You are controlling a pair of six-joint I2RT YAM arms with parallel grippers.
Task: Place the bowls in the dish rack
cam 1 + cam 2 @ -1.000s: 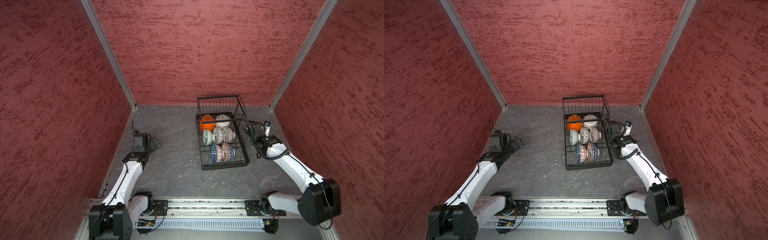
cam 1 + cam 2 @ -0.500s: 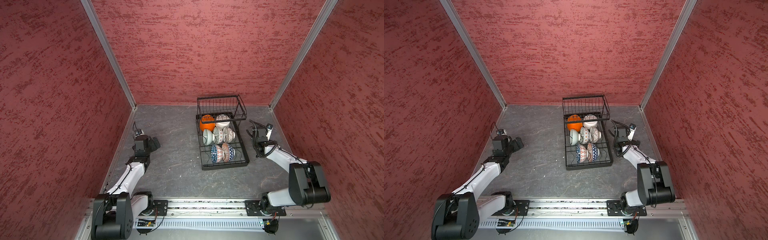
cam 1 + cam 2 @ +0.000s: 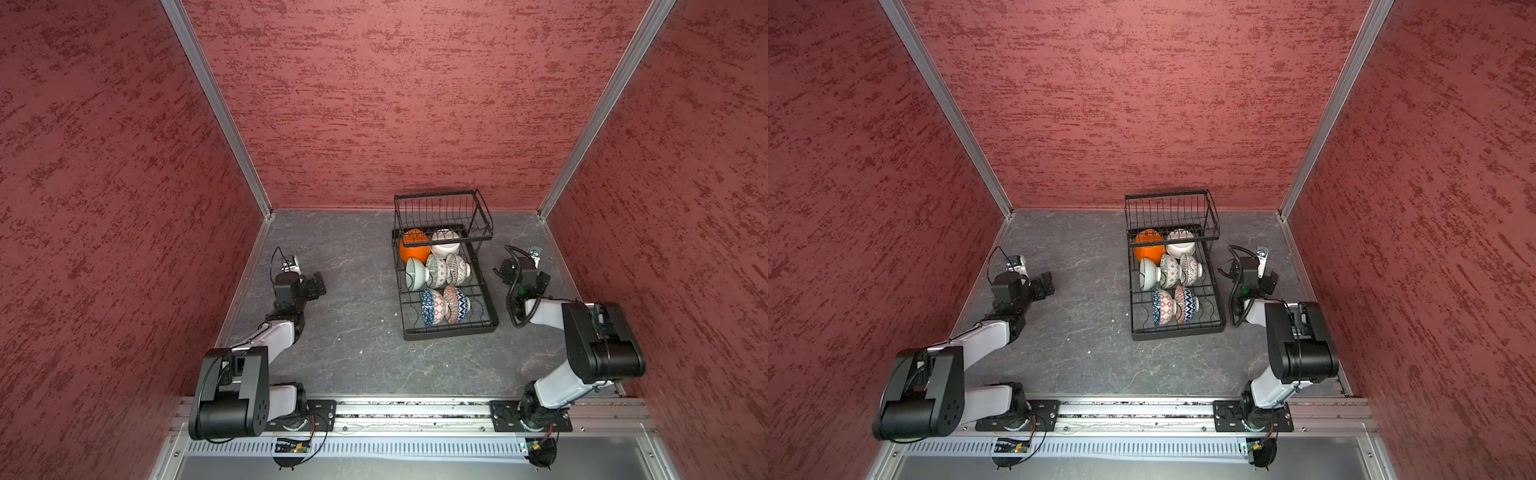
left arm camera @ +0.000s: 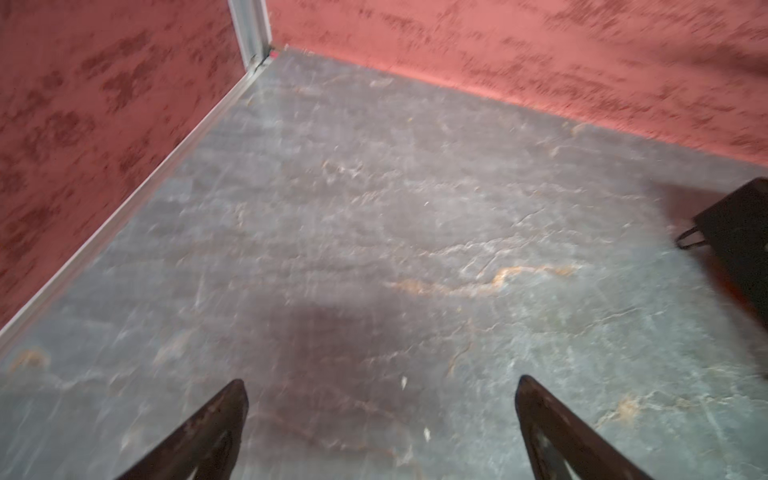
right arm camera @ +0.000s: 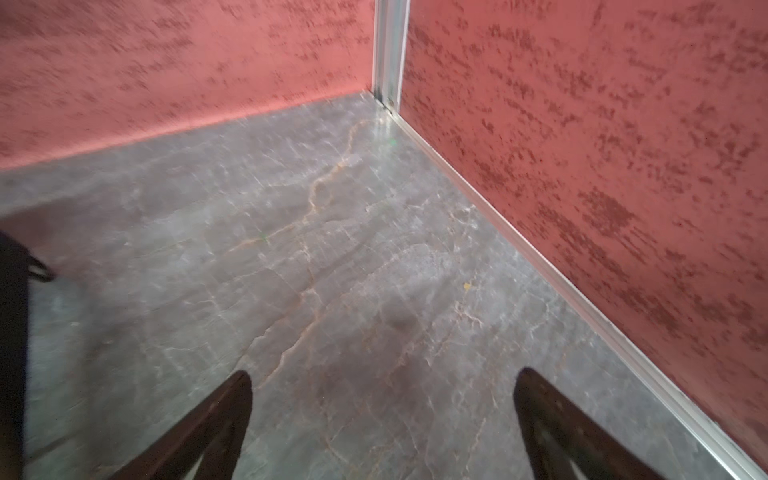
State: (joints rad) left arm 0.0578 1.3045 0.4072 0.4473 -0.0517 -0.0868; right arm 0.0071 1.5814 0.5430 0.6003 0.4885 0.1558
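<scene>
Fingers on both arms spread wide, gripping nothing.
Left fingers [image 4: 199,436] hover over bare counter [image 3: 357,316], well to the left of the dish rack [image 3: 451,331]; right fingers [image 5: 208,432] sit near its right side. Seven bowls [image 3: 436,270] fill the rack's lower base, apart from both pairs of fingers.

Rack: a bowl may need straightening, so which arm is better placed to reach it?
Right. The right gripper hangs open close beside the rack; the left gripper, also open, is across a wide stretch of floor.
</scene>
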